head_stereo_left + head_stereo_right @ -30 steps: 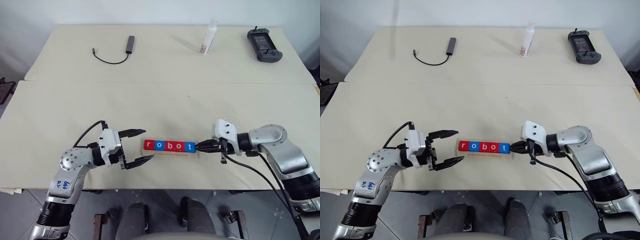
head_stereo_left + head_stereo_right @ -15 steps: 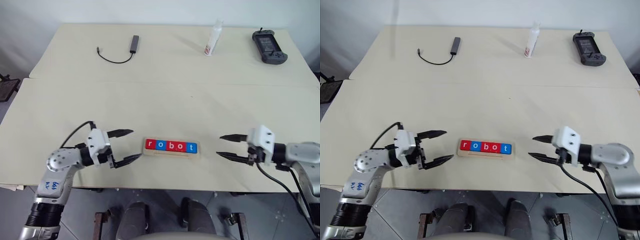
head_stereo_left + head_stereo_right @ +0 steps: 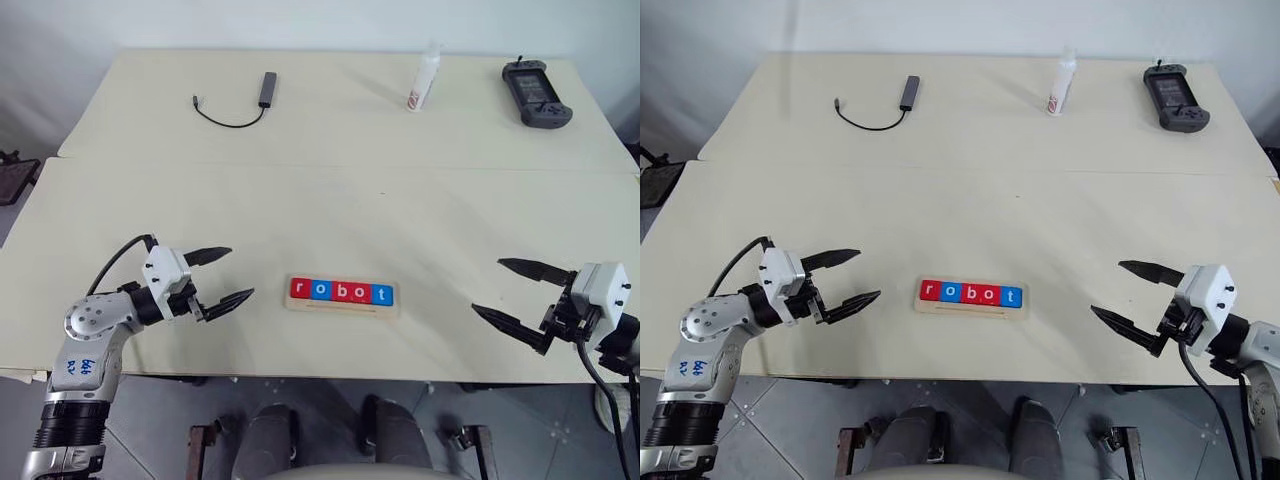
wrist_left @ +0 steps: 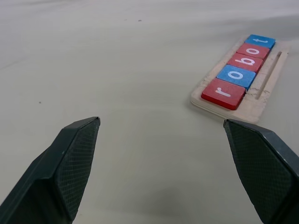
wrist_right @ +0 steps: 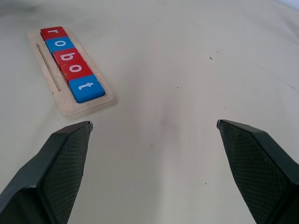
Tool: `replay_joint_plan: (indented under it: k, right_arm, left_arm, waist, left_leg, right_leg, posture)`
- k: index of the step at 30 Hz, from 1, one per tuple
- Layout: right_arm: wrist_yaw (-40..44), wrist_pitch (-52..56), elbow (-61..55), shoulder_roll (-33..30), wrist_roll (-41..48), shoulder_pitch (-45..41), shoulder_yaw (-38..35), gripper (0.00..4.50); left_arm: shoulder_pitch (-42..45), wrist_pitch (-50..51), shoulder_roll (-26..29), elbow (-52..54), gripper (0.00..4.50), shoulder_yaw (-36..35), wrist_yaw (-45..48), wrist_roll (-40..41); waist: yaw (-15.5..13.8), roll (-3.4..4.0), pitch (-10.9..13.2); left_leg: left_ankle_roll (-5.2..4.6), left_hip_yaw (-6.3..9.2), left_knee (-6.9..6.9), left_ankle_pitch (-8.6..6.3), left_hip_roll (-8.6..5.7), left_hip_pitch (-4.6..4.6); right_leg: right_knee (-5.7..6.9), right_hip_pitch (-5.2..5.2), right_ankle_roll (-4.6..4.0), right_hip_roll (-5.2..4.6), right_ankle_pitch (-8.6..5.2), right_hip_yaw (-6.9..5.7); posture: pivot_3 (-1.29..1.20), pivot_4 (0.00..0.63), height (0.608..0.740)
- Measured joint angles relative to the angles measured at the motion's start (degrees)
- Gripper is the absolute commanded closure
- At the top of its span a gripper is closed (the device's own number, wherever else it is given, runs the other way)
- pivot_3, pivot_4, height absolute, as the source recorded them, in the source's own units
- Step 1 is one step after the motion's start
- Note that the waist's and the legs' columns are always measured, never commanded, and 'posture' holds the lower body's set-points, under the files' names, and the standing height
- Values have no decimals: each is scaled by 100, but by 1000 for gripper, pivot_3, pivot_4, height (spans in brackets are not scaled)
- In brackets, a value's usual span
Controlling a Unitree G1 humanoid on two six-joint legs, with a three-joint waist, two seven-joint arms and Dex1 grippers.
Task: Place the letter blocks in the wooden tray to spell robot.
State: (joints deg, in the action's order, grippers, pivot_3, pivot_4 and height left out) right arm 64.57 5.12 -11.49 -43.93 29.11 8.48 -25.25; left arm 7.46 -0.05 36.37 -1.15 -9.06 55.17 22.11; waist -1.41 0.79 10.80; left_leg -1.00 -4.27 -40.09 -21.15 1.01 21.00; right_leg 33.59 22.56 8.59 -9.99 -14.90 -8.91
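Five small flat red and blue letter blocks (image 3: 341,291) fill the narrow pale wooden tray (image 3: 342,305), spelling robot. They look light, rigid and slick, best pinched by opposite edges. Left gripper (image 3: 221,276) and right gripper (image 3: 517,292) hang wide open, empty, above the counter (image 3: 330,190).

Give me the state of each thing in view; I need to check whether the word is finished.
letter blocks: all five seated in the tray, reading robot.
wooden tray: full, flat on the table.
left gripper: open, empty, apart from the tray.
right gripper: open, empty, apart from the tray.
bottle: upright.
cable: loose on the table.
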Motion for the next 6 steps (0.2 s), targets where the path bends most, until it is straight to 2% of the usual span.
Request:
replay_joint_plan:
  k: [6]
  right_arm:
    - [61,-19,4,1,33,-23,122,27]
  left_arm:
    - [7,20,17,0,0,0,110,18]
  waist:
    - [6,0,0]
  left_leg:
    - [0,-1,0,0,0,-1]
  right_leg:
    - [1,0,0,0,0,0]
  posture:
    - [0,150,740]
